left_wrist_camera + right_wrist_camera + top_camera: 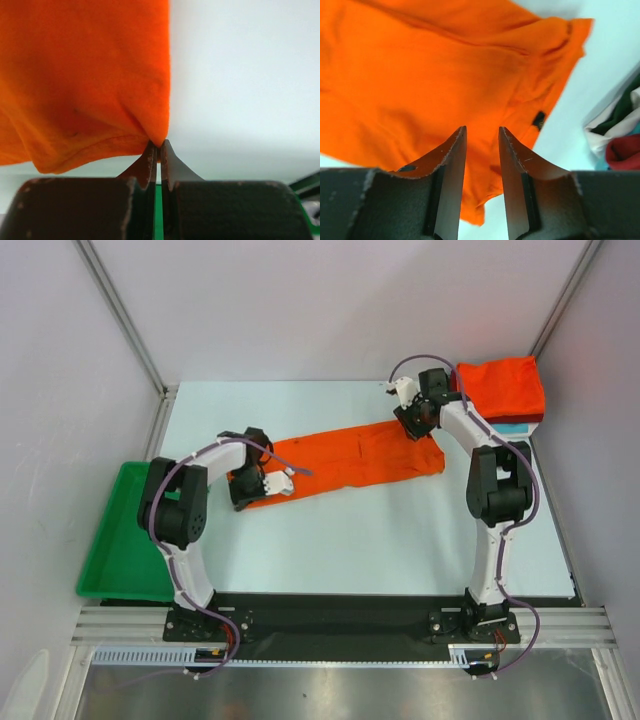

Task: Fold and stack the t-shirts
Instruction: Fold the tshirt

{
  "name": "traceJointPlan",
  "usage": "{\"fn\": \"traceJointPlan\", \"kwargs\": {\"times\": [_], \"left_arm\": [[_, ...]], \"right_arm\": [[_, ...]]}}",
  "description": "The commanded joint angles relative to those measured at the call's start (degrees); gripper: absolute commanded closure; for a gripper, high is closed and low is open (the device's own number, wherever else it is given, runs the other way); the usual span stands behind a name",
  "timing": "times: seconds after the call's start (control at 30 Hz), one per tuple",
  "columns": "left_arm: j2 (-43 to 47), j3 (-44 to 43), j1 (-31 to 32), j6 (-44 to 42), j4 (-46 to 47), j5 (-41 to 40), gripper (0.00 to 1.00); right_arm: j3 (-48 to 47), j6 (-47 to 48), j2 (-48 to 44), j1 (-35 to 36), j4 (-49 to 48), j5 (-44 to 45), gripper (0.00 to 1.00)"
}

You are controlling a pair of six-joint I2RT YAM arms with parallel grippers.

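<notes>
A bright orange t-shirt (350, 460) lies as a long folded strip across the middle of the table. My left gripper (283, 483) is at its left end, shut on a corner of the cloth (85, 75), pinched at the fingertips of the gripper (159, 146). My right gripper (410, 422) is over the shirt's far right end, jaws open, with the orange cloth (420, 75) showing below and between the jaws of the gripper (481, 131); I cannot tell if it touches. A stack of folded shirts (500, 388), orange-red on top and teal (512, 427) beneath, sits at the back right.
A green plastic tray (115, 540) stands off the table's left edge. The stack's edges (625, 135) show dark green, white, red and teal layers in the right wrist view. White walls close the back and sides.
</notes>
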State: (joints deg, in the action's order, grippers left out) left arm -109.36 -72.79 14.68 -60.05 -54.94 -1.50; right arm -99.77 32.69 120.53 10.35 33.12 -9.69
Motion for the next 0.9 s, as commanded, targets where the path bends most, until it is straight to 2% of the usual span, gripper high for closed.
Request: {"fn": "traceJointPlan", "kwargs": {"times": [0.0, 0.37, 0.63, 0.87], "left_arm": [[4.3, 2.1, 3.6, 2.8, -6.2, 3.2, 1.0], [8.7, 7.2, 7.4, 6.3, -10.3, 4.0, 1.0], [10.5, 5.1, 10.5, 6.4, -14.2, 4.7, 1.0], [10.4, 3.3, 13.4, 7.6, -16.0, 6.1, 1.0]], "right_arm": [[-5.1, -1.9, 2.1, -1.2, 1.7, 0.1, 0.63], [-7.7, -3.0, 9.1, -1.3, 2.0, -0.9, 0.64], [-12.5, -4.9, 13.7, -1.0, 1.0, -3.2, 0.66], [-18.3, -4.7, 19.4, 1.2, 2.0, -1.2, 0.65]]}}
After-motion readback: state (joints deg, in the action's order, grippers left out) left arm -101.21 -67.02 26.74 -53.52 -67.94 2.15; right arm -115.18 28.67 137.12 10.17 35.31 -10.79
